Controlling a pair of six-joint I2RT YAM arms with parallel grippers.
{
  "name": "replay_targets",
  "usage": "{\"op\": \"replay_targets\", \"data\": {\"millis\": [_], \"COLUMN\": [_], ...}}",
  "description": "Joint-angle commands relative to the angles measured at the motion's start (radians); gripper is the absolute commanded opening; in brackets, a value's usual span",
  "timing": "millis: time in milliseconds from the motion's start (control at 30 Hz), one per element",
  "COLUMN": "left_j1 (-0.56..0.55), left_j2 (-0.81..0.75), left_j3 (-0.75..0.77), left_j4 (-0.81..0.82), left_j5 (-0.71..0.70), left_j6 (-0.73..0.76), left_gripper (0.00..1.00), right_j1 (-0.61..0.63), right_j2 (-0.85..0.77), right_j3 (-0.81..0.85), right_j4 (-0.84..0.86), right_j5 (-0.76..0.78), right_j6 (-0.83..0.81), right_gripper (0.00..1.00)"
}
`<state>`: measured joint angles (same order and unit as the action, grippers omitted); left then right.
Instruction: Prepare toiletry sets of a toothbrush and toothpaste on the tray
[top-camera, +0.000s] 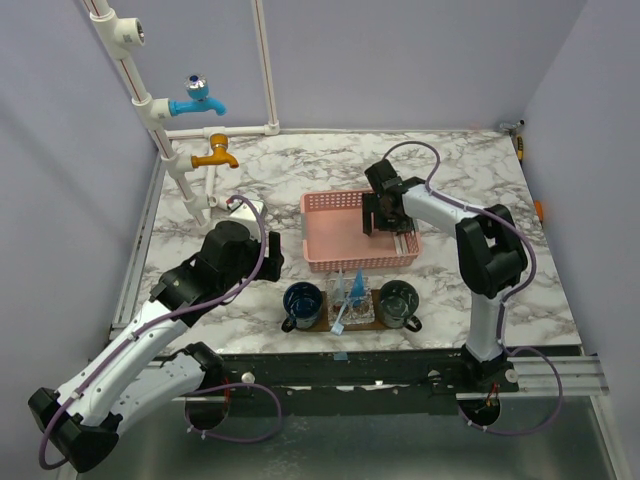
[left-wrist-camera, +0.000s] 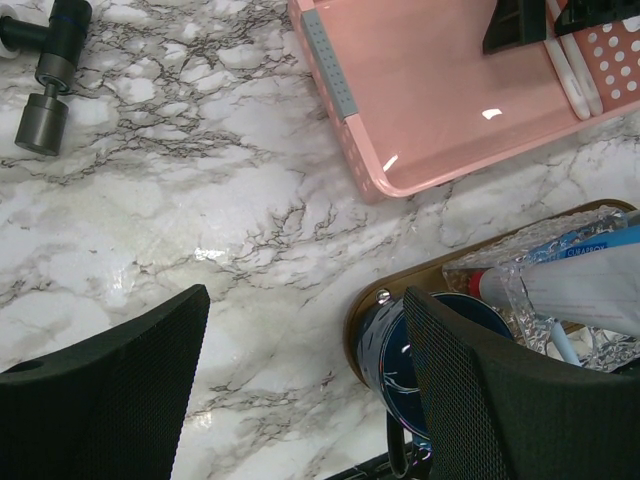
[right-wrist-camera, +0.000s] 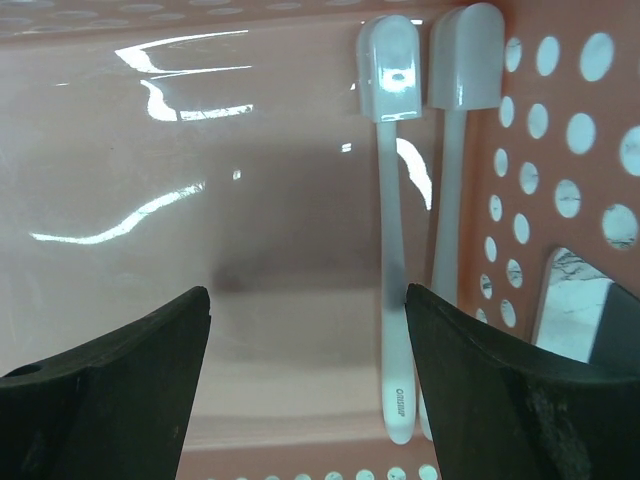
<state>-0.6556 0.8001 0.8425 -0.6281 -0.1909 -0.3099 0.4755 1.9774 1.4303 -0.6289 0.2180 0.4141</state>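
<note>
Step in hand: toothbrush pick-up. The right gripper (right-wrist-camera: 305, 300) is held wide and empty inside the pink basket (top-camera: 335, 235). Two toothbrushes (right-wrist-camera: 392, 250) are laid against the basket's 3 o'clock wall. The left gripper (left-wrist-camera: 305, 300) is spread wide, empty. The toothpaste (left-wrist-camera: 590, 290) is lodged on the tray (left-wrist-camera: 420, 278), at the basket's 6 o'clock. A shift toward 3 o'clock and closure on one handle is judged needed.

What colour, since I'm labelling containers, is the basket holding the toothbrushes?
The basket is pink, its wall dotted with round holes; clearest in the right wrist view.
</note>
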Motion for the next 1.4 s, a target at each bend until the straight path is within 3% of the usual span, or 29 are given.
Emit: {"op": "replay_targets", "data": {"millis": [0, 267, 367, 633, 1067, 1367], "left_j1": [0.009, 0.014, 0.016, 0.02, 0.022, 0.022], "left_j2": [-0.001, 0.009, 0.013, 0.016, 0.009, -0.003], "left_j3": [-0.005, -0.003, -0.001, 0.0, -0.002, -0.006], "left_j4": [0.021, 0.022, 0.023, 0.022, 0.021, 0.024], "left_j5": [0.02, 0.024, 0.025, 0.027, 0.022, 0.031], "left_j6": [0.012, 0.012, 0.012, 0.014, 0.014, 0.014], "left_gripper": [0.79, 0.79, 0.79, 0.79, 0.79, 0.79], "right_j1": [-0.012, -0.018, -0.019, -0.018, -0.019, -0.018], "right_j2": [0.036, 0.062, 0.063, 0.064, 0.044, -0.075], "right_j3": [0.021, 0.006, -0.005, -0.014, -0.039, -0.065], "right_j4": [0.029, 0.047, 0.058, 0.061, 0.064, 0.076], "right_j5": [-0.062, -0.122, -0.15, -0.165, -0.192, -0.224], "right_j6": [-0.001, -0.01, -0.016, -0.016, -0.015, 0.004], "right_gripper": [0.82, 0.8, 0.75, 0.53, 0.01, 0.0]}}
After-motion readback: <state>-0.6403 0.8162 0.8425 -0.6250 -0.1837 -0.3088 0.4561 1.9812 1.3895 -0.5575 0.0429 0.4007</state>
